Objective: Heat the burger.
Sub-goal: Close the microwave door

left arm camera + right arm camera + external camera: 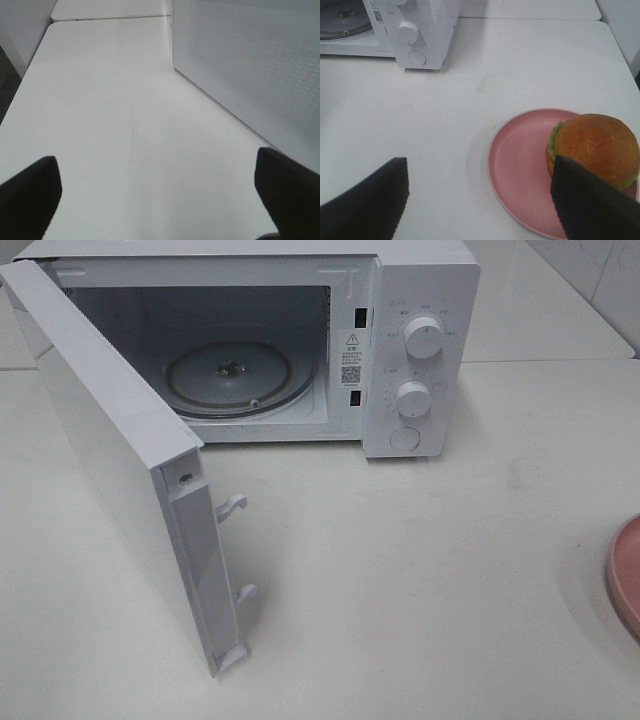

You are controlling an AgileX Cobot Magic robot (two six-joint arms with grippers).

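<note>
The burger (595, 145), with a glossy brown bun and green lettuce at its edge, sits on the right part of a round pink plate (520, 160) in the right wrist view. My right gripper (480, 200) is open above the table just short of the plate. One of its dark fingers (590, 200) overlaps the burger's near side in the picture, and nothing lies between the fingers. My left gripper (160, 200) is open over bare white table, beside the microwave door (250, 75). Neither gripper shows in the high view, where the burger is out of frame.
A white microwave (420, 300) stands at the back with its door (110, 440) swung wide open to the left and a glass turntable (230, 375) inside. Only the plate's rim (628, 575) shows at the right edge. Two knobs (424, 338) face front.
</note>
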